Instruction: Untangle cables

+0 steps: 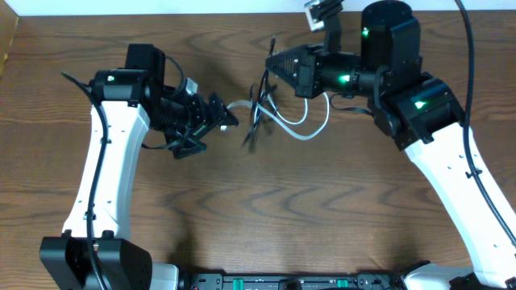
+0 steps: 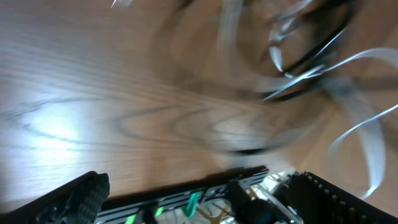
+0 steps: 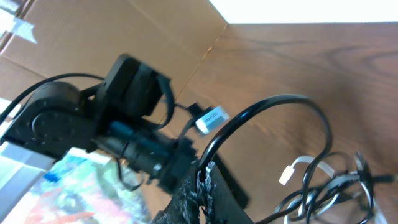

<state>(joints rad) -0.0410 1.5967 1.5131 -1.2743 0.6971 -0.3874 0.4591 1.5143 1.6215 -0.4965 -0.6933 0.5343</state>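
Observation:
The cables (image 1: pixel 260 113) hang bunched above the table's back centre: thin black cords tangled with a white cable (image 1: pixel 310 133) that loops out to the right. My right gripper (image 1: pixel 272 66) hangs just above the bunch, shut on a black cable (image 3: pixel 273 102) that arches up from its fingertips (image 3: pixel 202 177) and down into the knot (image 3: pixel 336 186). A white plug end (image 3: pixel 287 175) hangs beside that knot. My left gripper (image 1: pixel 214 125) stands open just left of the bunch with nothing between its fingers (image 2: pixel 74 199). In the blurred left wrist view the cables (image 2: pixel 311 56) show at upper right.
A brown cardboard wall (image 3: pixel 124 31) borders the wooden table (image 1: pixel 339 209) at the far left. The arm bases and a black rail (image 1: pixel 282 282) sit along the front edge. A thick black robot wire (image 1: pixel 472 137) runs down the right arm.

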